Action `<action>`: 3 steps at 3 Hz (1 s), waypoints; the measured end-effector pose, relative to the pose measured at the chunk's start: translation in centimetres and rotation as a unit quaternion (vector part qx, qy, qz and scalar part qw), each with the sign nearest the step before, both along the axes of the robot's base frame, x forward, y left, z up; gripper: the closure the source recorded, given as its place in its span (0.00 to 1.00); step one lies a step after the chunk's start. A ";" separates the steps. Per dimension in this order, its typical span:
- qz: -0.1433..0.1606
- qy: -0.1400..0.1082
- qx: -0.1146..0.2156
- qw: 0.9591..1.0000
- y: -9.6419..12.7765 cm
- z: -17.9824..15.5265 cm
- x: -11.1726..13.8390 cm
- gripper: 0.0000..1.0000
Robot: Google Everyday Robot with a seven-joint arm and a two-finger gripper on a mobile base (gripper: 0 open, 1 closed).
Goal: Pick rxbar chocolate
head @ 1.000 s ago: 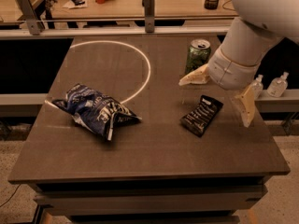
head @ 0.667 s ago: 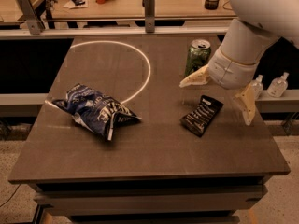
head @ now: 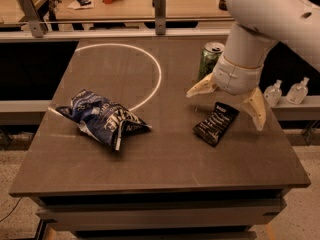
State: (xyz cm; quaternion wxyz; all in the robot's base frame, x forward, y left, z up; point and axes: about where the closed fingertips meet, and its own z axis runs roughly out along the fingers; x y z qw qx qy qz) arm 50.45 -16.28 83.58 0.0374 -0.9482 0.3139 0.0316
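The rxbar chocolate (head: 216, 123) is a small flat black wrapper with white lettering, lying on the dark table (head: 165, 169) at the right. My gripper (head: 228, 104) hangs just above and behind it, open wide: one cream finger (head: 201, 87) points left of the bar, the other finger (head: 255, 109) points down to its right. The fingers straddle the bar's far end without touching it. The white arm comes in from the upper right.
A green can (head: 210, 58) stands upright behind the gripper, partly covered by the arm. A crumpled blue-and-white chip bag (head: 102, 117) lies at the left. A white circle (head: 120, 74) is marked on the table. Two small bottles (head: 286, 91) stand on a ledge at the right.
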 end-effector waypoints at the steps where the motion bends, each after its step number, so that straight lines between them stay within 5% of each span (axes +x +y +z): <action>1: -0.005 0.011 -0.004 1.000 0.3 -0.7 0.7 0.00; 3: -0.018 0.025 0.000 1.000 0.0 -1.8 0.9 0.41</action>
